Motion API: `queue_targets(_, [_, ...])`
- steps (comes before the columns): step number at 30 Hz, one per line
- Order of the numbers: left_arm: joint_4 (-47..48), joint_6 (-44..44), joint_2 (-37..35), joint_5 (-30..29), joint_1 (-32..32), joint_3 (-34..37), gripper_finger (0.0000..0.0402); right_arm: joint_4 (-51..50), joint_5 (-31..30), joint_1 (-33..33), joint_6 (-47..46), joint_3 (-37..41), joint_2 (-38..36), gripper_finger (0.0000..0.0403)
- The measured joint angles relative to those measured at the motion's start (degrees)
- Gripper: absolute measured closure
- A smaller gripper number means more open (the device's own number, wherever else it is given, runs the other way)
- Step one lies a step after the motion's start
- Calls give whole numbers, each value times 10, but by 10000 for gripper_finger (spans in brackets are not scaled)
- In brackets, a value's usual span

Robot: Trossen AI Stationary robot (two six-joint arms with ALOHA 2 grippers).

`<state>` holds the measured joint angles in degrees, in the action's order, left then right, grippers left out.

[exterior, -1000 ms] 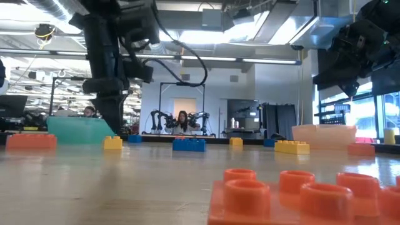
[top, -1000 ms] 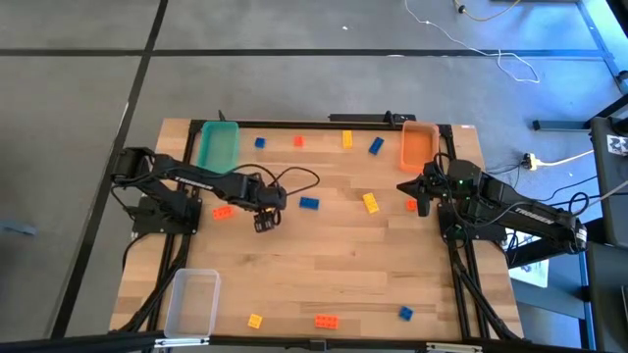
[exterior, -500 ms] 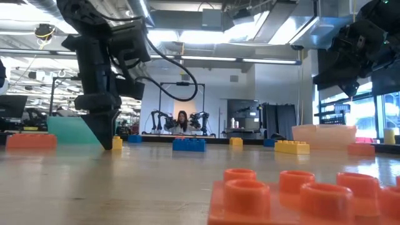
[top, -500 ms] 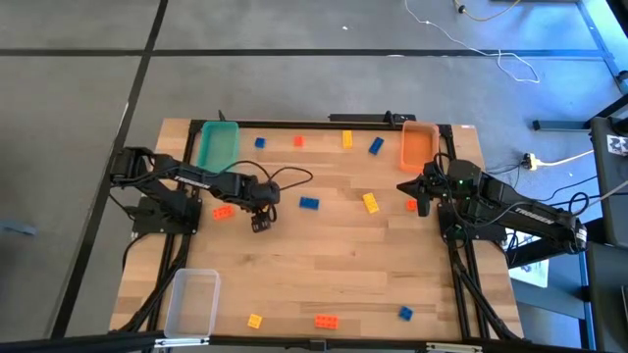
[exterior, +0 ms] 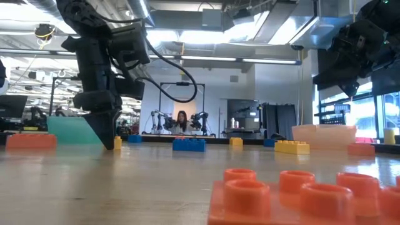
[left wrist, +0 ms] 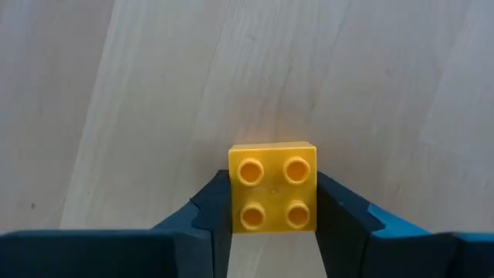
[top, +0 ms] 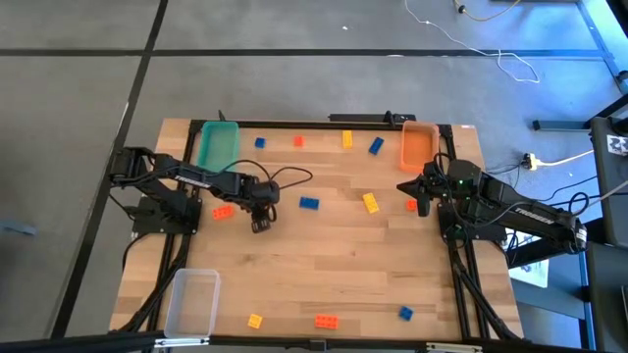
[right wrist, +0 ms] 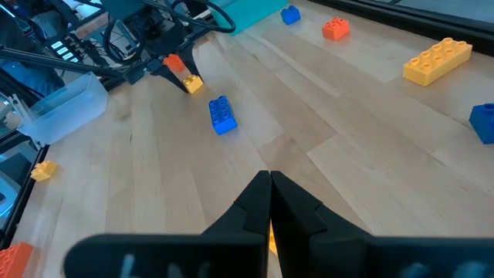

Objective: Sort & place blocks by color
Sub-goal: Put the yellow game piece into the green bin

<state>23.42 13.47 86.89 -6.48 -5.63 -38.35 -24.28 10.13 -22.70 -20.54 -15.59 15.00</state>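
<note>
My left gripper (top: pixel 260 224) points down at a small yellow four-stud block (left wrist: pixel 273 197) lying on the table left of centre, and is shut on it. In the low view its fingers (exterior: pixel 103 132) reach the tabletop, with the block's edge (exterior: pixel 117 142) showing beside them. My right gripper (top: pixel 423 204) is shut and empty (right wrist: pixel 269 185), hovering by the table's right edge beside an orange-red block (top: pixel 411 205). Other blocks lie loose: a blue one (top: pixel 309 204), a long yellow one (top: pixel 370 202), an orange-red one (top: pixel 222 211). My left gripper pinches the yellow block by its two opposite side walls (left wrist: pixel 231 202), one finger on each side. The fingers come from above, pointing down. The block sits studs up, flat on the table.
The green bin (top: pixel 217 145) stands at the far left corner, the orange bin (top: pixel 418 145) at the far right, and the clear bin (top: pixel 192 299) at the near left. More blocks lie along the far edge (top: pixel 346 138) and the near edge (top: pixel 326 321). The table's middle is bare wood.
My left gripper has moved down and slightly toward the table's left edge, coming onto the yellow block. It has only just shut on the block. The block has stayed on the table.
</note>
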Motion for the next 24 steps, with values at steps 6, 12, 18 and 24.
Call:
queue_targets(6, [25,25,-6,7,-7,-29,273,0,0,0,0,0,0,391])
queue_targets(12, [80,28,-36,9,-30,-121,273,0,0,0,0,0,0,391])
queue_targets(18, [199,29,-36,9,-80,-252,273,0,0,0,0,0,0,391])
queue_targets(24, [290,44,-36,-14,-149,-352,273,1,0,0,0,0,0,391])
